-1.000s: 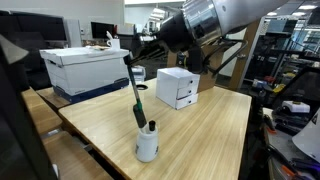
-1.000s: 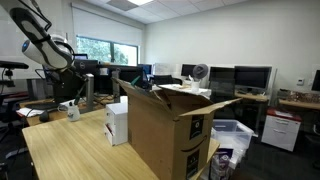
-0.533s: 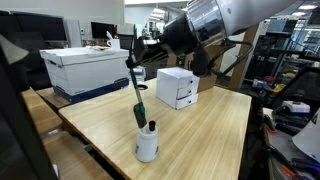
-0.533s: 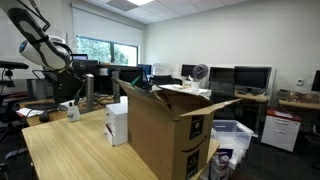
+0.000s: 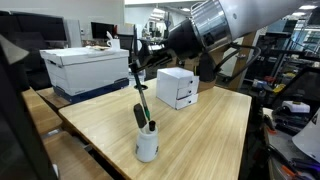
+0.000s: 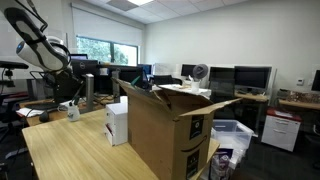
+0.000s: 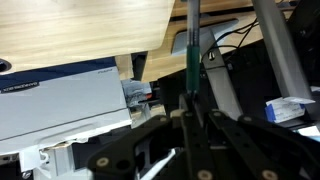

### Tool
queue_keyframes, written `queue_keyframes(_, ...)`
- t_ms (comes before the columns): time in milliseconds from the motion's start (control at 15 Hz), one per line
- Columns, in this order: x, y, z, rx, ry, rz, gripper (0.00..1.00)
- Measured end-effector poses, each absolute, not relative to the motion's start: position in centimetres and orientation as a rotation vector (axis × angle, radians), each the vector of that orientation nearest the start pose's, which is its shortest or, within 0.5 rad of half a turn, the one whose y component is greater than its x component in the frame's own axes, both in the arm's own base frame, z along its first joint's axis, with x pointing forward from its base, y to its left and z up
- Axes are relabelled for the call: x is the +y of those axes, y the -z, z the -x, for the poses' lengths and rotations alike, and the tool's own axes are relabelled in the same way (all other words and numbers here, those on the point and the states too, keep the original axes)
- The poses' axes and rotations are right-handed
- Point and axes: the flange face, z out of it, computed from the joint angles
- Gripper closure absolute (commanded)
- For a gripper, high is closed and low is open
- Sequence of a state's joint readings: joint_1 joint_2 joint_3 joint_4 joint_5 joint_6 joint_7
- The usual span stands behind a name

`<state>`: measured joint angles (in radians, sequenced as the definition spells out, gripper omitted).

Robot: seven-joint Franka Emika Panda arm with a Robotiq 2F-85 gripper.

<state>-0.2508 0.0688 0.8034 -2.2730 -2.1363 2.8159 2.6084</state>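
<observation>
The tool (image 5: 133, 60) is pinched almost fully closed on a long green-and-black marker (image 5: 138, 92), which hangs tilted below it, the tip just above the white cup (image 5: 147, 148) on the counter (image 5: 210, 130). At that slant the tip could snag the rim or the black pen (image 5: 152, 126) inside, toppling the cup.

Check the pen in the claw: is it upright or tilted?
Tilted. In an exterior view the pen slants from the claw down toward the white cup.

White drawer unit (image 5: 177, 87) stands on wooden table (image 5: 205, 135) beside cardboard box (image 6: 165, 135).
</observation>
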Motion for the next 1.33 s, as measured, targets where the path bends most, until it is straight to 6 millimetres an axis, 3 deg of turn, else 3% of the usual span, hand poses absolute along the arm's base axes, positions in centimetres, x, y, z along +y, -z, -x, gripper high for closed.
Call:
queue_keyframes(667,31.4,-32.7,-40.3,0.091,1.403,2.527,0.96)
queue_keyframes(1333,28.9,-32.7,-42.7,0.185,1.441,2.533,0.96)
